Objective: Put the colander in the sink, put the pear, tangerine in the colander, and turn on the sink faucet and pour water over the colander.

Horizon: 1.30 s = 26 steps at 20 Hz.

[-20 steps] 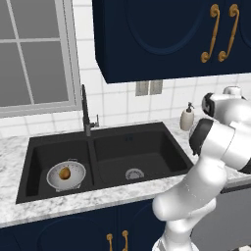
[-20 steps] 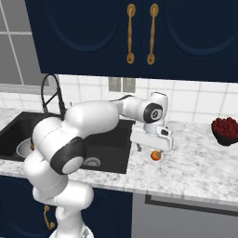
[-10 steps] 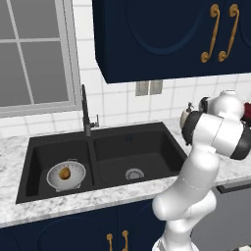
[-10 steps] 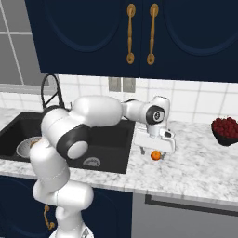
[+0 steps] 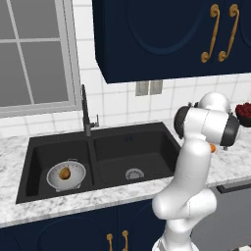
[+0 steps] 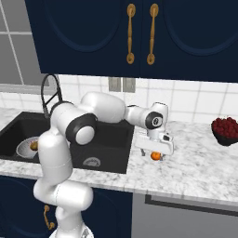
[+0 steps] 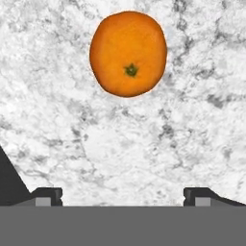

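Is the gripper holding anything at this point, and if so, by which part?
Nothing is held. The gripper is open above the counter, and the tangerine lies on the marble ahead of the fingers, untouched.

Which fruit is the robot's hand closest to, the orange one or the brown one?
The bright orange tangerine, on the counter right under the open gripper. The yellow-brown pear sits far off in the colander in the sink.

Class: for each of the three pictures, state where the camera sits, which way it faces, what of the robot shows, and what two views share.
Left base view: behind-left, facing the sink and colander; the arm rises at right.
Right base view: behind-right, facing the counter; the arm reaches to the open gripper over the tangerine.
Hand view: on the hand, looking down at the tangerine; fingertips show below.
Shared: both base views show the sink, faucet and colander holding the pear.
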### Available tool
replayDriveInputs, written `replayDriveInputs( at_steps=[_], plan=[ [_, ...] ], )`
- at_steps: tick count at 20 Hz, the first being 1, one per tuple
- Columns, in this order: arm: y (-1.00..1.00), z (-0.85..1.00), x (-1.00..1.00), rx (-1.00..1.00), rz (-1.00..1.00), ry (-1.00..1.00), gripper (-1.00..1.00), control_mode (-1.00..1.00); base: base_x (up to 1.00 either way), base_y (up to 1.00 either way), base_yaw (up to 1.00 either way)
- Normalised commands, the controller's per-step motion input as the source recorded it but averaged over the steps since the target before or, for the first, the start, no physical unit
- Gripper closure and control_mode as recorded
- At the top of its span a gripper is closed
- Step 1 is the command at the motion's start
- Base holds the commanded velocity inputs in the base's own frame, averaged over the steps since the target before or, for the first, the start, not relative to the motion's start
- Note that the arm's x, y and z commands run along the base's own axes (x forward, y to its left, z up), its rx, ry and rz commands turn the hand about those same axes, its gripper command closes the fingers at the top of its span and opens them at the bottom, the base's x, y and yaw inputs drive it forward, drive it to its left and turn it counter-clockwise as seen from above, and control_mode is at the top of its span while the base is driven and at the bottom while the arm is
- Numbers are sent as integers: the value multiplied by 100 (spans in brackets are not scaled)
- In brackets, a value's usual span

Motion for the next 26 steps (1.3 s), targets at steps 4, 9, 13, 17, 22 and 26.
replayDriveInputs(
  at_steps=[4,9,13,17,22,26],
  plan=[
    [-12,-14,27,3,0,-5,-100,-100,0,0,0],
    [-9,-20,37,1,0,-11,-100,-100,0,0,0],
    [0,-25,33,0,0,-11,-100,-100,0,0,0],
    [-2,-20,27,0,0,-8,-100,-100,0,0,0],
    [-7,-10,11,0,0,-2,-100,-100,0,0,0],
    [-3,-2,0,0,0,0,-100,-100,0,0,0]
  ],
)
